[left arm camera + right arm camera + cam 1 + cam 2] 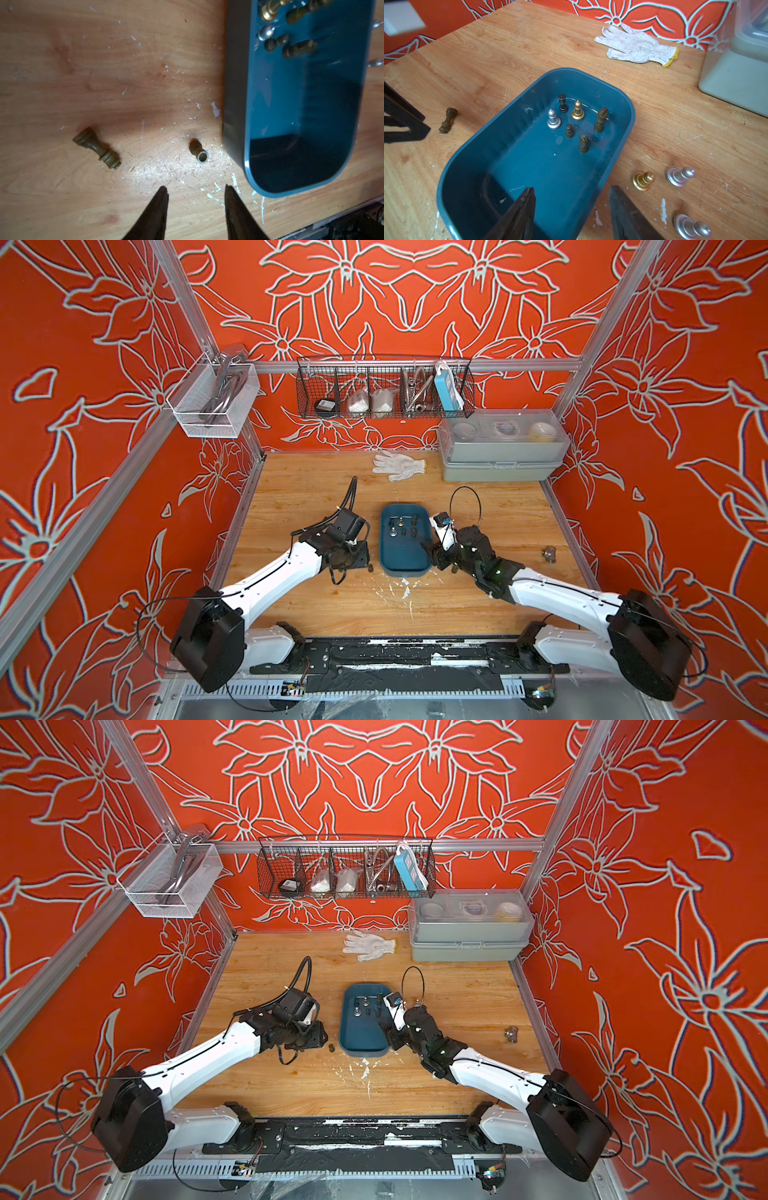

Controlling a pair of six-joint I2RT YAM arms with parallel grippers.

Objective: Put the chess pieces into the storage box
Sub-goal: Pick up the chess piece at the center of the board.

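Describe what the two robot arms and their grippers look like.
The left arm and right arm have white shell links between bulky black joint housings, with black wrists. A ribbed black cable loops over the left wrist; a thin black cable over the right. The left gripper and right gripper each have two dark fingers tapering to points.

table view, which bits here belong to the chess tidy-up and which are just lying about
For the job:
- storage box
- six chess pieces standing in it
- loose outside it: fallen brown piece, small brown piece, gold piece, two silver pieces

Just lying about:
- white glove
- grey lidded box
- wire basket
- mesh basket
- metal fitting
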